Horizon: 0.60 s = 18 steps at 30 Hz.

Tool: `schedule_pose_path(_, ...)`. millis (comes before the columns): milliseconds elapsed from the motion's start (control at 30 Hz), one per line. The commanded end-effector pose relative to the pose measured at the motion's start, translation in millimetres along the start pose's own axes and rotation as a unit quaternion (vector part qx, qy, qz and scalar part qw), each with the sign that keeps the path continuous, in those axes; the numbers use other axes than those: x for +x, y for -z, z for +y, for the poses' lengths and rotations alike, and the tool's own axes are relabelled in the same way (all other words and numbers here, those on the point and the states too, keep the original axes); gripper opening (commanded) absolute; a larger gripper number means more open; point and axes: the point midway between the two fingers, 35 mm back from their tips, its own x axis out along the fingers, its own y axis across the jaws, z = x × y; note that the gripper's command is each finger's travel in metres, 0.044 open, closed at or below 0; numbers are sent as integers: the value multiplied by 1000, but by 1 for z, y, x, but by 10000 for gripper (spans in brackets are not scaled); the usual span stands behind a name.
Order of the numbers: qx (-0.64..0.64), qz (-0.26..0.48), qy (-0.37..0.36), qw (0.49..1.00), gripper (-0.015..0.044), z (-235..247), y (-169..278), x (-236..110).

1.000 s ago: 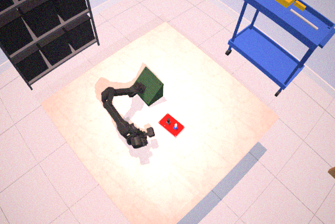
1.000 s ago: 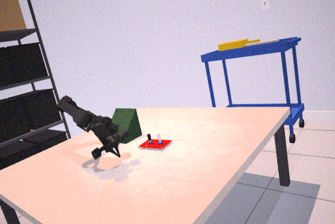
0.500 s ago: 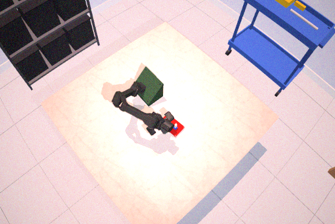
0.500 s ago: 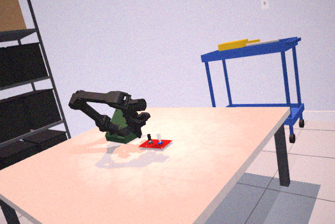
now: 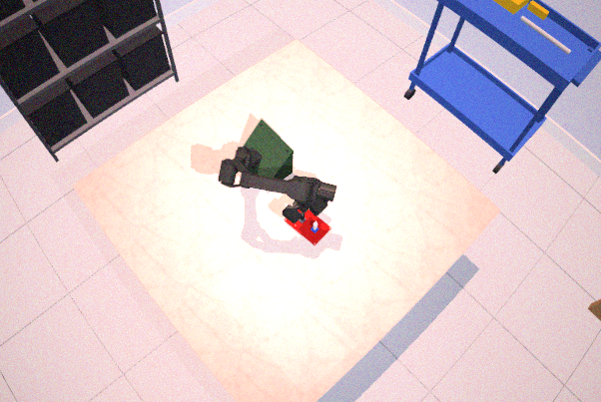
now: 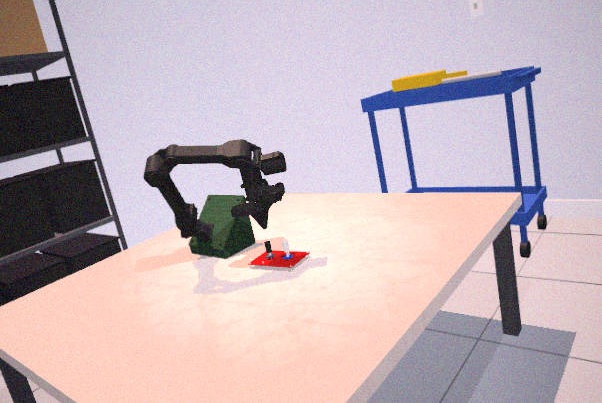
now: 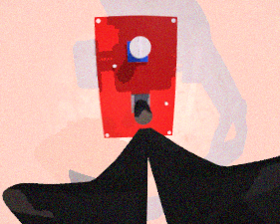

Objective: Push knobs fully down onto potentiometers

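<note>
A red circuit board stands on the table. It carries a white knob on a blue potentiometer and a dark knob on another. Both knobs stand tall above the board in the exterior view. My gripper is shut and empty. It points down and hangs a little above the dark knob, apart from it. In the wrist view its fingertips sit just below the dark knob, at the board's near edge.
A green wedge-shaped block stands at the arm's base, behind the board. A blue cart with yellow items stands off the table to the right. A dark shelf rack stands to the left.
</note>
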Motion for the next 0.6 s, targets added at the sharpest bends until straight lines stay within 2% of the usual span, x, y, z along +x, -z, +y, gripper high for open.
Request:
schedule_pose_path(0, -2, 9, 4, 1000, 0, -2, 3, 14)
schedule_pose_path(567, -2, 9, 5, 1000, 0, -3, 3, 34)
